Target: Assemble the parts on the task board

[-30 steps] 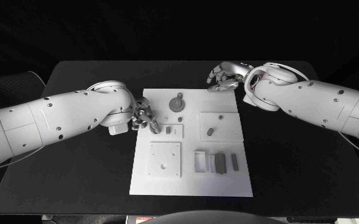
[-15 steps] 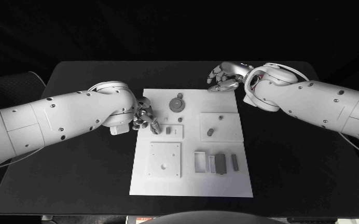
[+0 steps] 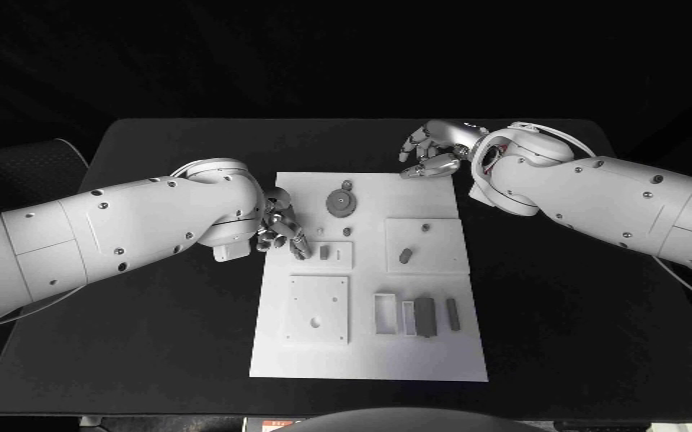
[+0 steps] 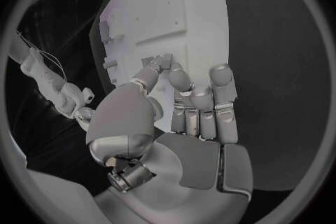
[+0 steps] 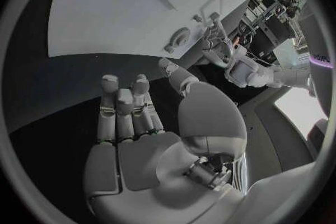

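The white task board lies mid-table, with grey parts on it. My left hand hovers at the board's left edge beside a small square plate. In the left wrist view its thumb and a finger pinch what looks like a small grey part over the board. My right hand is over the black table just beyond the board's far right corner. Its fingers are loosely extended and hold nothing. A grey gear sits near the board's far edge.
On the board's right is a raised plate bearing an oblong piece. A plate with a hole lies at the near left. A white frame and two dark blocks lie at the near right.
My left arm has stayed still, and its hand is still beside the small square plate. The right hand has stayed put.
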Available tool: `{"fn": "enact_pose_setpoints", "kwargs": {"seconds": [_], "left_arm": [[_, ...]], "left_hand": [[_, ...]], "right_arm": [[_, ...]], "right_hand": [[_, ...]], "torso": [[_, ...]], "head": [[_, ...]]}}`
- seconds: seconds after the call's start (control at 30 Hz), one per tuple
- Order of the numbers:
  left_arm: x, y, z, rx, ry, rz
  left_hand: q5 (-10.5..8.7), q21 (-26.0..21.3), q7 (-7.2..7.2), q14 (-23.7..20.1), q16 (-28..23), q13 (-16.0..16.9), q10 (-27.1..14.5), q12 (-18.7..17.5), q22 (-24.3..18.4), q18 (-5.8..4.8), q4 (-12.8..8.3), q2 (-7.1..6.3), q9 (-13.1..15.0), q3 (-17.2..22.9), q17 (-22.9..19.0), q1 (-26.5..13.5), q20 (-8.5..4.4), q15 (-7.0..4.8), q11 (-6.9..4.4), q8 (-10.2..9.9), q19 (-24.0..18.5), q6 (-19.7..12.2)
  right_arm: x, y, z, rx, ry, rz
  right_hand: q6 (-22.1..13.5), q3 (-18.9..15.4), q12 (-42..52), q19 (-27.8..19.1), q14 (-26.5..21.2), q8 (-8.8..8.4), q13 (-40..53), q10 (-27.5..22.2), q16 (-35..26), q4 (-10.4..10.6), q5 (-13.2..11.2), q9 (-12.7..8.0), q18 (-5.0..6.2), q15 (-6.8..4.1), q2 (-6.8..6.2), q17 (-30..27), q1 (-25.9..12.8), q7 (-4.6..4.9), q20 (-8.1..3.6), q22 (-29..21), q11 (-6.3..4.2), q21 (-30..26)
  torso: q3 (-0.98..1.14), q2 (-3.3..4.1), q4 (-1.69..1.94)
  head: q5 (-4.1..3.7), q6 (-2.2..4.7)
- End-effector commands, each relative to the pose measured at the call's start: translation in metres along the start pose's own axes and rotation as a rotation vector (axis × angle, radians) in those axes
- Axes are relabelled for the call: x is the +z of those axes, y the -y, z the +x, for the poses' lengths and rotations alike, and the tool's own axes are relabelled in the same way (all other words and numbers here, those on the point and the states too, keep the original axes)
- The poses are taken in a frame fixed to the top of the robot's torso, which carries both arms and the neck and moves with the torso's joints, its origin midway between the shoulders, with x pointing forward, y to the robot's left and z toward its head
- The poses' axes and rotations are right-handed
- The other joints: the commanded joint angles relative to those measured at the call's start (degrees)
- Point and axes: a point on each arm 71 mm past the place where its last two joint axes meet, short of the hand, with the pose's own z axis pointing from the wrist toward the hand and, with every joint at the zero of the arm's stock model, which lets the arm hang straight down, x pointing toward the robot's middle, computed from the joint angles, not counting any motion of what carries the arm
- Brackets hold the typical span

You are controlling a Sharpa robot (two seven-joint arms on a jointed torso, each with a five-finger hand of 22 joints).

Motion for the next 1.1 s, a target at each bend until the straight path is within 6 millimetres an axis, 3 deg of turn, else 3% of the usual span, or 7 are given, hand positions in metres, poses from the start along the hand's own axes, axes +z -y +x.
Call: {"fn": "enact_pose_setpoints", "kwargs": {"seconds": [0.03,0.13,0.33,1.0,1.1], "left_arm": [[0.0032,-0.0016,0.0034,-0.001,0.019,-0.008],[0.0032,-0.0015,0.0033,-0.005,0.02,-0.006],[0.0033,-0.0013,0.0035,-0.013,0.018,-0.002],[0.0031,-0.002,0.0046,-0.02,0.0,0.005],[0.0029,-0.0026,0.0044,-0.024,-0.001,0.011]], "left_hand": [[-0.21,0.25,-0.05,0.83,0.4,-0.05,-0.11,0.21,0.99,0.99,-0.22,-0.99,0.14,0.88,0.06,-1.87,0.11,-1.48,-0.53,0.11,0.46,0.13],[-0.28,0.19,-0.06,0.77,0.41,-0.08,-0.19,0.29,0.97,1.02,1.05,-1.96,0.36,0.39,0.08,-3.48,0.1,-1.5,-0.54,0.08,0.44,0.06],[-0.25,0.15,-0.13,0.62,0.47,-0.1,-0.38,0.43,1.03,1.16,1.48,-2.04,0.76,-1.43,0.14,-5.38,-0.03,-1.58,-0.61,0.02,0.21,-0.11],[-0.29,0.12,-0.17,0.52,0.48,-0.13,-0.48,0.48,1.02,1.3,1.45,-2.53,1.0,-1.67,0.17,-5.36,-0.15,-1.64,-0.66,-0.03,0.15,-0.2],[-0.31,0.09,-0.15,0.45,0.46,-0.16,-0.54,0.48,1.02,1.28,1.44,-3.25,1.09,-1.78,0.18,-5.4,-0.13,-1.62,-0.64,-0.09,0.1,-0.28]], "right_arm": [[0.0001,-0.0009,0.0007,0.0,-0.008,-0.008],[0.0001,-0.0008,0.0007,0.0,-0.007,-0.008],[0.0001,-0.0006,0.0007,0.0,-0.008,-0.007],[0.0003,0.0,0.0007,0.0,-0.009,-0.005],[0.0003,0.0001,0.0007,0.0,-0.008,-0.005]], "right_hand": [[0.04,-0.24,0.31,0.35,0.53,-0.34,-0.1,-0.4,-0.39,-0.11,0.29,-0.08,0.65,-0.04,0.26,-0.06,0.03,0.43,-0.22,0.73,0.08,-0.37],[0.03,-0.24,0.31,0.34,0.53,-0.34,-0.1,-0.4,-0.39,-0.11,0.29,-0.09,0.65,-0.04,0.26,-0.06,0.03,0.43,-0.21,0.73,0.08,-0.37],[0.02,-0.24,0.31,0.34,0.52,-0.34,-0.11,-0.41,-0.39,-0.11,0.29,-0.1,0.65,-0.03,0.25,-0.06,0.03,0.44,-0.21,0.73,0.09,-0.38],[0.0,-0.23,0.32,0.33,0.51,-0.35,-0.12,-0.43,-0.4,-0.11,0.29,-0.11,0.65,-0.02,0.27,-0.06,0.02,0.45,-0.2,0.73,0.1,-0.38],[0.0,-0.23,0.32,0.33,0.51,-0.35,-0.13,-0.43,-0.4,-0.11,0.29,-0.11,0.65,-0.02,0.27,-0.06,0.01,0.45,-0.2,0.73,0.1,-0.39]], "torso": [[-0.01,0.0,0.01],[-0.01,0.01,0.01],[-0.02,0.0,0.02],[-0.03,-0.01,0.02],[-0.02,0.0,0.01]], "head": [[-0.07,0.04],[-0.1,0.06],[-0.13,0.08],[-0.17,0.08],[-0.19,0.06]]}}
